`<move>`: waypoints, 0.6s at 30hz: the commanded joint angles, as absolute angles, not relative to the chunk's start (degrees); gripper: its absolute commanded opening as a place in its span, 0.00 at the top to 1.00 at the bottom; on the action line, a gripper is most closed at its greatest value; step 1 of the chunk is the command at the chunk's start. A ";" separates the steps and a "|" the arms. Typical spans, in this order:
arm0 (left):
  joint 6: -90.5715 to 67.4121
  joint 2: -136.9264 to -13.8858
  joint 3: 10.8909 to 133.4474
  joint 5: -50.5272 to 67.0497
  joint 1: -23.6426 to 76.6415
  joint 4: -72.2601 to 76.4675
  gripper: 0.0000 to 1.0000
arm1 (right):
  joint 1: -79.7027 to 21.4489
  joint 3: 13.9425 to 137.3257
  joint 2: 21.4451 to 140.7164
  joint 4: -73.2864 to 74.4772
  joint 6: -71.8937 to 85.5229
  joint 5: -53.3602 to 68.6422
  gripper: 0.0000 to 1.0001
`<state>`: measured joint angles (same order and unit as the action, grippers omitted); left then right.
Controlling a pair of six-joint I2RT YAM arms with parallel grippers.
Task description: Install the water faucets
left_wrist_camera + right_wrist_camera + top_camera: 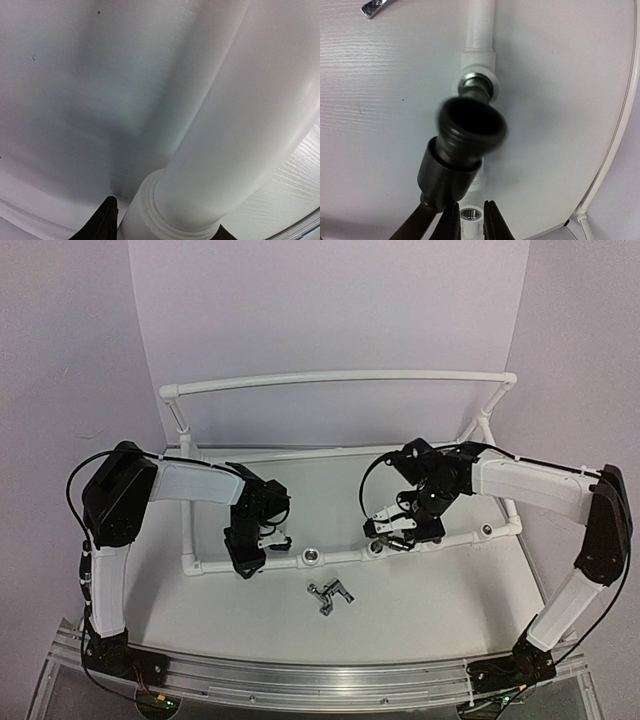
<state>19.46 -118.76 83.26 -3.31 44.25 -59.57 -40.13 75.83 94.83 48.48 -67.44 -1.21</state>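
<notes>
Only overhead do I see the second faucet (331,595) whole, lying in front of and between my claws; the right wrist shows a dark, blurred, round-mouthed faucet (465,135) just ahead of the right claw (471,222), fingers nearly together, whether gripping it I cannot tell; the left claw (165,227) clamps the pipe frame (225,125).

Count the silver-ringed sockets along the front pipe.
3 sockets: one left of centre, one beside the right end effector, one near the pipe's right end. The left end effector may hide another.

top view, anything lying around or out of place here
Yes: a faucet lies loose on the table in front of the frame, in no socket. The socket just behind it stands bare.
</notes>
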 commanded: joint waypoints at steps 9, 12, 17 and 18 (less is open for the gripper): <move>6.54 -121.33 84.40 6.71 41.77 -51.19 0.87 | -49.87 69.62 90.58 45.42 -59.70 4.75 0.84; 6.58 -121.46 84.72 6.77 41.76 -51.17 0.87 | -53.13 68.24 90.23 41.78 -55.65 3.39 0.82; 6.64 -121.40 84.91 6.93 41.75 -51.12 0.87 | -53.84 68.32 90.32 33.46 -50.58 1.94 0.75; 6.63 -121.37 84.89 6.93 41.75 -51.14 0.87 | -53.96 68.97 90.55 32.17 -49.63 1.90 0.74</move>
<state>19.46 -118.76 83.26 -3.29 44.23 -59.57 -54.02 67.96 91.92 41.22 -55.84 2.43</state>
